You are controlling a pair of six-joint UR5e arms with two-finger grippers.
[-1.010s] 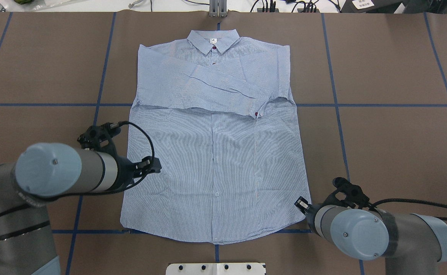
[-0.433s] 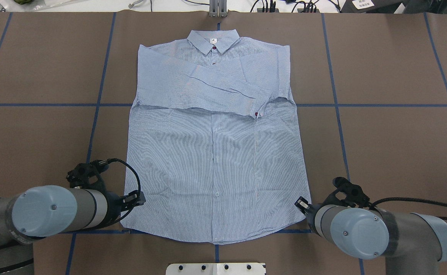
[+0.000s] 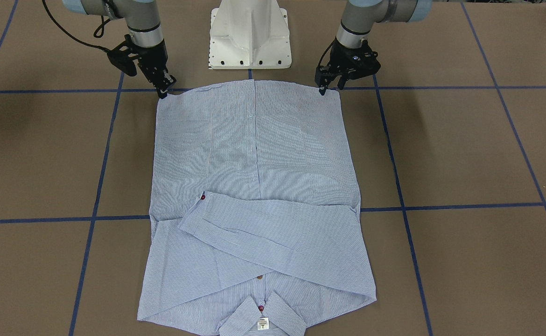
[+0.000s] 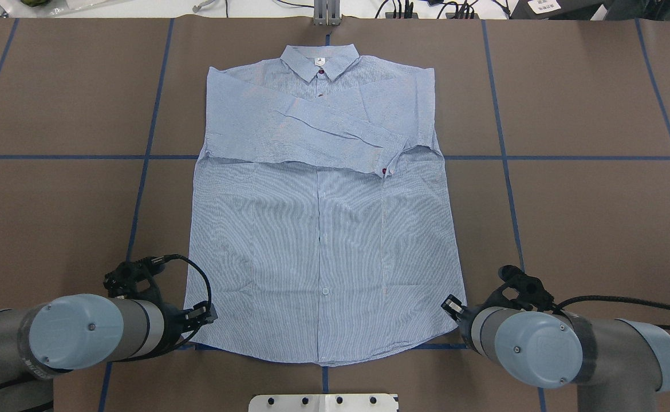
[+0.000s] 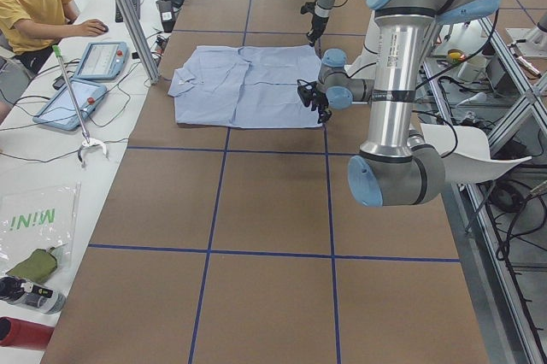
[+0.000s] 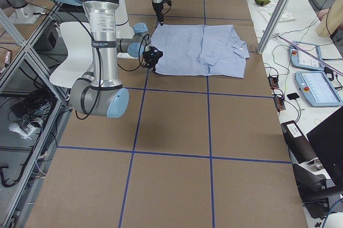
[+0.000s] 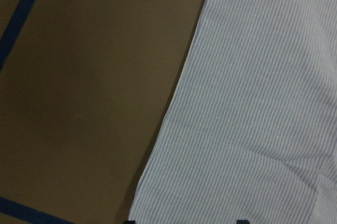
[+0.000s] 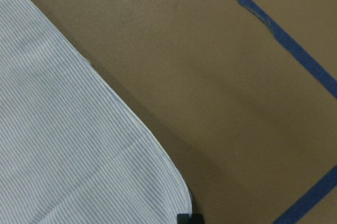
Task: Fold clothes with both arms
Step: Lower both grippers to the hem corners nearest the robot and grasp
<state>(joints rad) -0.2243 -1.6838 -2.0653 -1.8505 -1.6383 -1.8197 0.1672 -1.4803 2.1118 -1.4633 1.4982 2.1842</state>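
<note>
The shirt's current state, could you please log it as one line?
shirt: flat, sleeves folded across chest | left gripper: open at hem corner | right gripper: at other hem corner, state unclear

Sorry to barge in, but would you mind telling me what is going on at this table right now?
A striped shirt is being folded: it lies flat on the brown table, with its sleeves already folded across the chest. The left tool is low at one corner of the near hem and looks open. The right tool is at the other corner, but I cannot tell whether it grips. The hem lies flat, so nothing is lifted yet.
</note>
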